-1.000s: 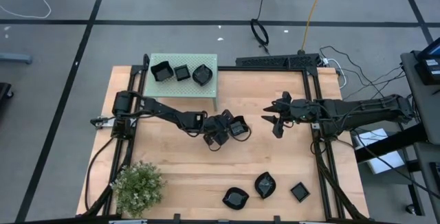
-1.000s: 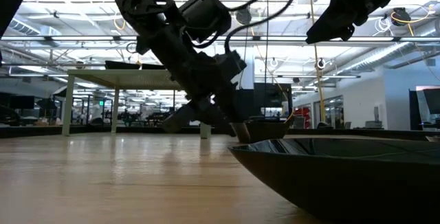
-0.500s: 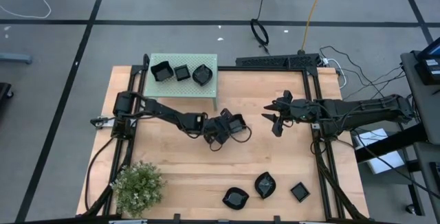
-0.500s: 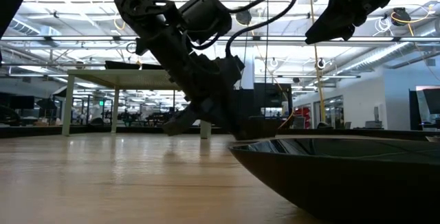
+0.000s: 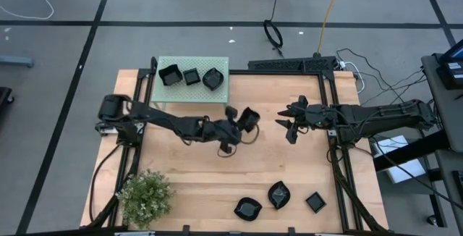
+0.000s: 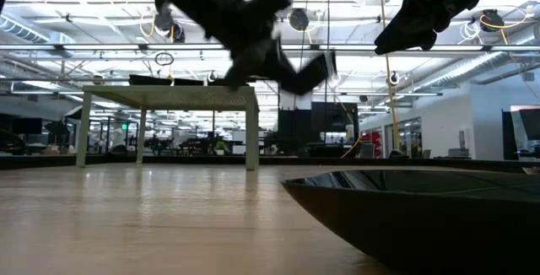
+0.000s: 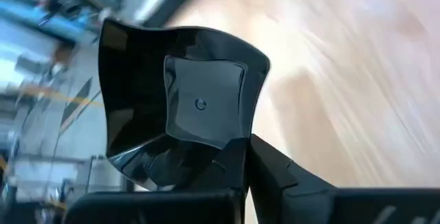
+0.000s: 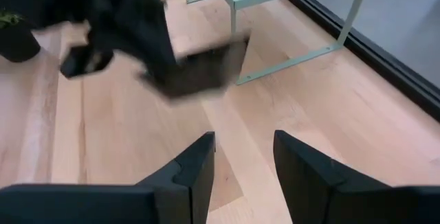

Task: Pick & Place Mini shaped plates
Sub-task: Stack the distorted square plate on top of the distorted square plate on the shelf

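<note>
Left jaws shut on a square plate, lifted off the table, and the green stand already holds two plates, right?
Not quite: the green stand holds three plates, not two, as the high view shows. The rest stands: the left gripper has its jaws shut on a square plate, lifted off the table in the low view.

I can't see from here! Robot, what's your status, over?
Left claw shut on a square plate, lifted off the table. Right claw open, empty, hovering nearby. Three plates on the green stand. Path to it looks clear.
</note>
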### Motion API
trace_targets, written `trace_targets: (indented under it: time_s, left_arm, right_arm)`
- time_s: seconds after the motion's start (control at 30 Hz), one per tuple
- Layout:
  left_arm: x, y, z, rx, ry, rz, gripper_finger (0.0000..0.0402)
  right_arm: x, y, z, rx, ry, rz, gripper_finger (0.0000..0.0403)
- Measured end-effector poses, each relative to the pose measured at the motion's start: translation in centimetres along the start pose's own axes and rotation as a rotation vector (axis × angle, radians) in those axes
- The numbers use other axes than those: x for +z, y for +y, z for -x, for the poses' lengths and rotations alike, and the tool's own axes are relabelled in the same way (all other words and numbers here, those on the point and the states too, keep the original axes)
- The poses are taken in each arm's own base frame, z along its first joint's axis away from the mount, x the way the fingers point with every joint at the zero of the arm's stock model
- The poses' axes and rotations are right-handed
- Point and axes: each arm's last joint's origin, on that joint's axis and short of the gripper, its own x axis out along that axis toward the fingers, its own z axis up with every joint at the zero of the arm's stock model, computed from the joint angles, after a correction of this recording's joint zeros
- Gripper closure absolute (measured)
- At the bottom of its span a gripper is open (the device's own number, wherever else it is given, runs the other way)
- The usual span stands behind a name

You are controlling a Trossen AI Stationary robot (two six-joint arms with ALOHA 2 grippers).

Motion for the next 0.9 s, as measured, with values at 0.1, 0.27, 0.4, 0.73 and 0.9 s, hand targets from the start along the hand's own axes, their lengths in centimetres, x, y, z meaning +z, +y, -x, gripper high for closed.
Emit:
trace_targets:
  time_s: [0.1,0.27,0.4,0.73,0.9]
  left_arm:
    - [0.9,2.1,2.3,0.094,-0.026,0.14,0.0392]
    - [1.4,5.9,7.1,0.332,-0.01,0.389,0.0392]
    - [0.4,8.7,11.3,0.489,0.054,0.516,0.0392]
    - [-6.4,13.2,18.4,0.557,0.265,0.757,0.0397]
    - [-10.4,13.6,19.7,0.417,0.455,0.912,0.039]
  right_arm:
    - [0.0,0.0,0.0,0.003,0.001,-0.029,0.0266]
    - [0.1,0.0,0.0,0.007,-0.01,-0.049,0.0266]
    - [0.4,0.1,0.0,0.016,-0.034,-0.058,0.0266]
    - [0.4,0.1,0.0,0.019,-0.04,-0.069,0.0266]
    - [0.4,0.1,0.0,0.019,-0.04,-0.086,0.0266]
